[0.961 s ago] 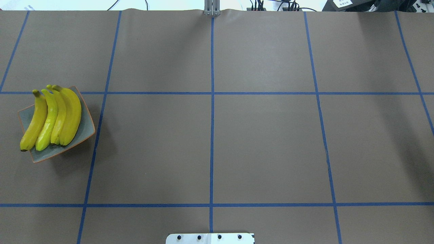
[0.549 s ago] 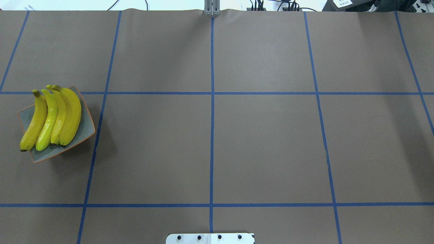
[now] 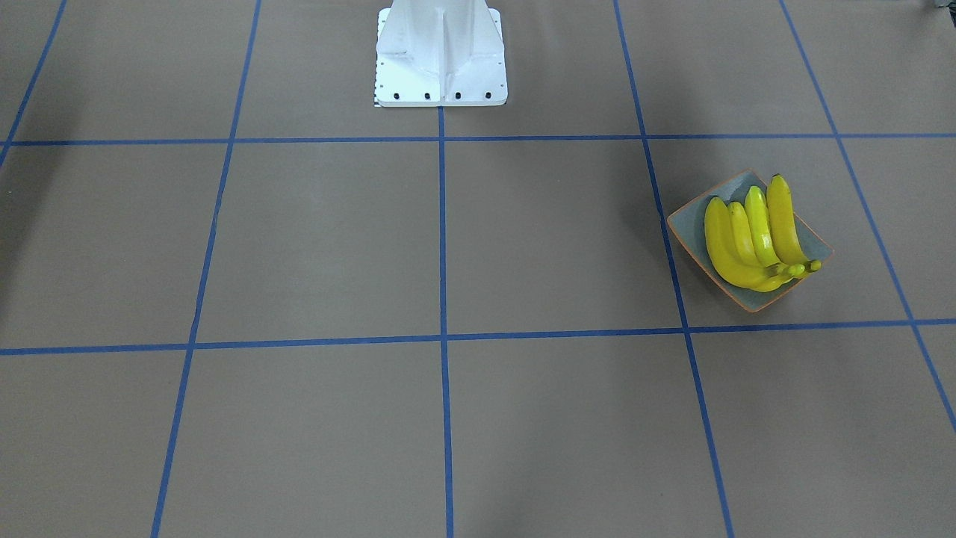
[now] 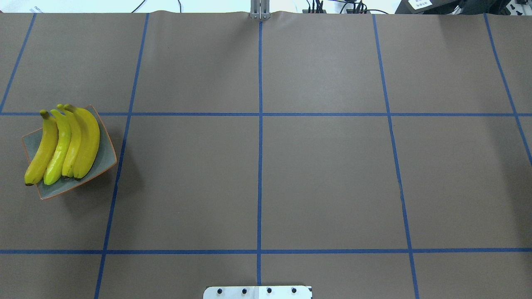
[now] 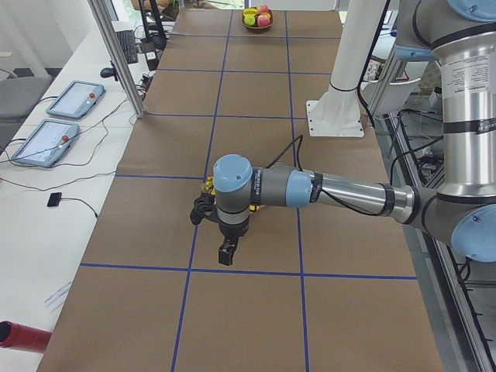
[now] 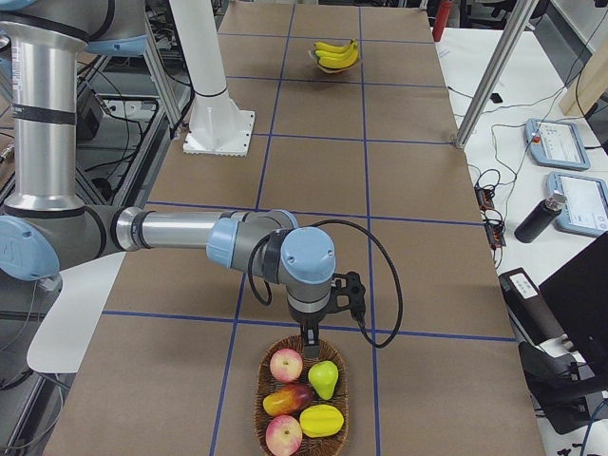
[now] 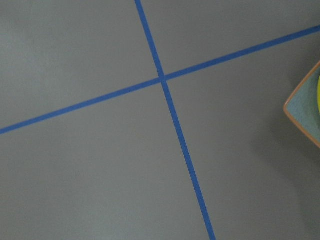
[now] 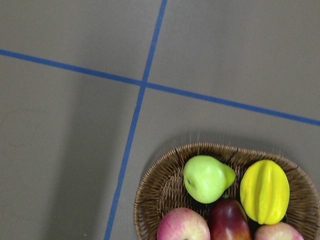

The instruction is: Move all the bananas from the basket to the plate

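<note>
Currently all four bananas lie side by side on the plate near the left claw, far from the right claw above the basket; cannot tell either claw's opening.

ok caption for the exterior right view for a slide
Right gripper hangs above the wicker fruit basket; bananas lie on the plate far down the table.

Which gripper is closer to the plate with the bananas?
Left. The left gripper hangs close beside the plate; the right gripper is far off, over the fruit basket.
</note>
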Tool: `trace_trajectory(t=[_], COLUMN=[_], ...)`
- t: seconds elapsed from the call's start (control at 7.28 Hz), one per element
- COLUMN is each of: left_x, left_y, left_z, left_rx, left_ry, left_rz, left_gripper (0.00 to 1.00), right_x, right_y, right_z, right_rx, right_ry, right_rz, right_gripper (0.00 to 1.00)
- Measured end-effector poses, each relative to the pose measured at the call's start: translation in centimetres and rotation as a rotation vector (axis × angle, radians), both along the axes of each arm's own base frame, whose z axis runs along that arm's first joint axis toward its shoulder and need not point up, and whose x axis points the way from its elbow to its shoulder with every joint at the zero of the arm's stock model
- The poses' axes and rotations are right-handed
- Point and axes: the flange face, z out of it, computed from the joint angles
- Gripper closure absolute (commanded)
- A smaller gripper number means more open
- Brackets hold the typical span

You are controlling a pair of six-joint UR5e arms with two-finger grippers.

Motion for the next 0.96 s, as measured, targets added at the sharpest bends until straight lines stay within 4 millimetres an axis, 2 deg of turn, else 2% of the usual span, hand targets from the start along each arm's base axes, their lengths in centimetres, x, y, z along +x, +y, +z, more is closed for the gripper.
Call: trace_trajectory(t=[0.41, 0.96], left_x=[0.7, 0.7], left_y=[0.8, 1.9], left_z=[1.0, 1.9], left_rx=[-0.022, -0.042], left_ry=[0.106, 0.106], left_rz=[0.004, 0.004], left_gripper=[0.00, 0.00], right_x=[0.0, -0.8], right_y=[0.1, -0.8], right_z=[1.5, 1.0], right_rx=[-0.017, -0.043], right_ry=[0.003, 0.005], right_rz=[0.034, 0.067], right_gripper=[0.00, 0.00])
